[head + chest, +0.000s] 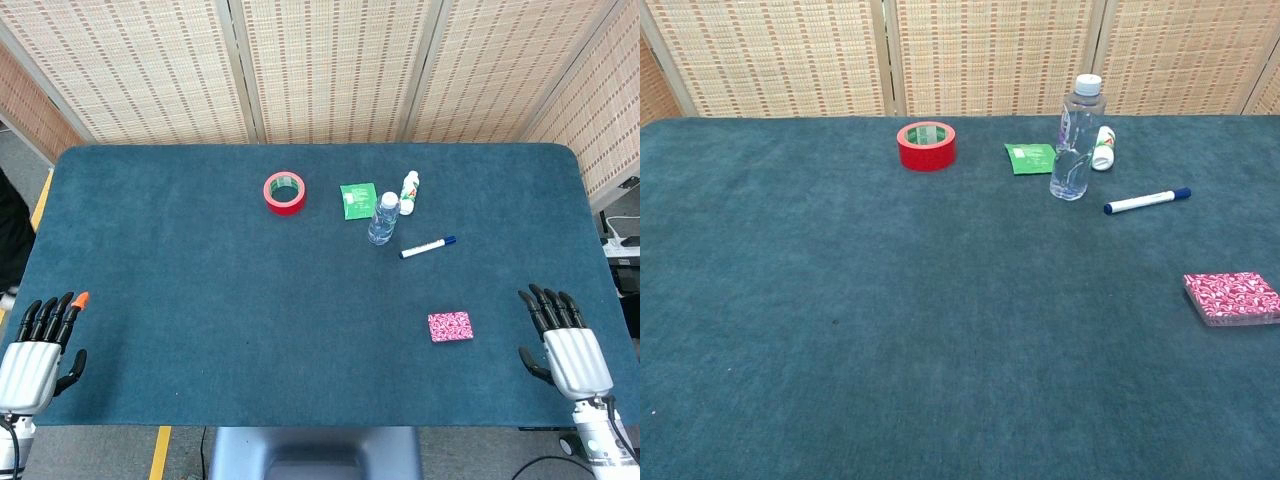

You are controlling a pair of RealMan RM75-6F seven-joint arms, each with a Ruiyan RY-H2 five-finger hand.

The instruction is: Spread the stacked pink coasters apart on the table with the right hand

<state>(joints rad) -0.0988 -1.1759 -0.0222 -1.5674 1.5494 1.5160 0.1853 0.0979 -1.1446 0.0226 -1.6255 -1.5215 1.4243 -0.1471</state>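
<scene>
The pink patterned coasters (450, 326) lie in one neat stack on the teal table, front right; the chest view shows the coaster stack (1232, 298) near its right edge. My right hand (563, 343) hovers above the table's right front corner, fingers apart and pointing away from me, empty, roughly a hand's width right of the stack. My left hand (40, 348) hovers likewise above the left front corner, fingers spread, holding nothing. Neither hand shows in the chest view.
Toward the back of the table sit a red tape roll (284, 192), a green packet (357, 199), a clear water bottle (383, 218), a small white bottle (409, 191) and a white marker (428, 246) with a blue cap.
</scene>
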